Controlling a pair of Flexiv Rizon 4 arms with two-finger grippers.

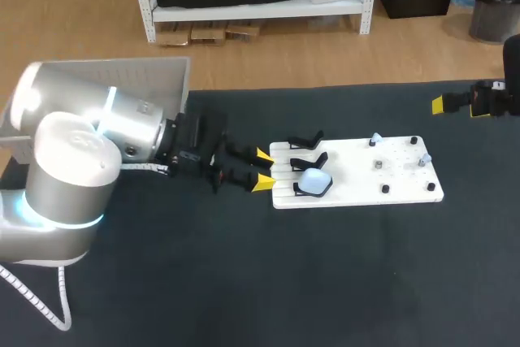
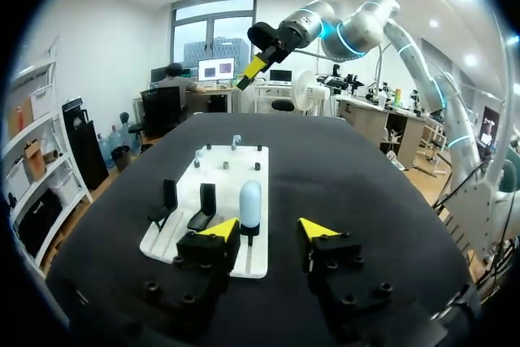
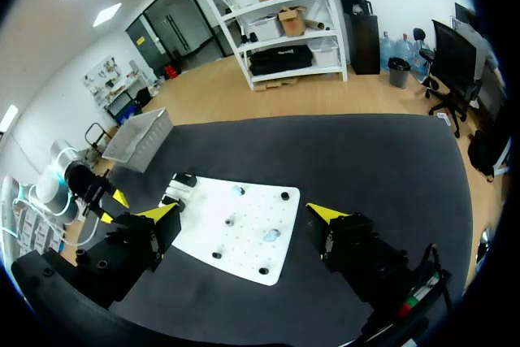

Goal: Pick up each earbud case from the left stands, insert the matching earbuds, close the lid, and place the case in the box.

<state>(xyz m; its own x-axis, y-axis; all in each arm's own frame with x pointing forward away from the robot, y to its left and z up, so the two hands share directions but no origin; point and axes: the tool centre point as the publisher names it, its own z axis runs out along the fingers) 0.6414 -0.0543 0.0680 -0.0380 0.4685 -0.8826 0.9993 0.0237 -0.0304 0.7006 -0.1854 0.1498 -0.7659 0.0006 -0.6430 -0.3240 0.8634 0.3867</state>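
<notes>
Ease left gripper (image 1: 263, 169), fingers part open, over the pale blue case (image 1: 314, 181) at the near end of the white board (image 1: 382, 170); straddle squarely before closing. Hold right gripper (image 3: 244, 213), fingers wide apart, clear of the board.

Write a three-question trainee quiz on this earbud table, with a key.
1. True or false: the left claw is shut on the pale blue earbud case.
2. How many stands on the white board hold a case? A) none B) one C) three
3. Fill in: the box stands on the ___ arm's side of the table.

Key: 1. False: the claw is open, just short of the case. 2. B: the other two stands are empty. 3. Left.
</notes>
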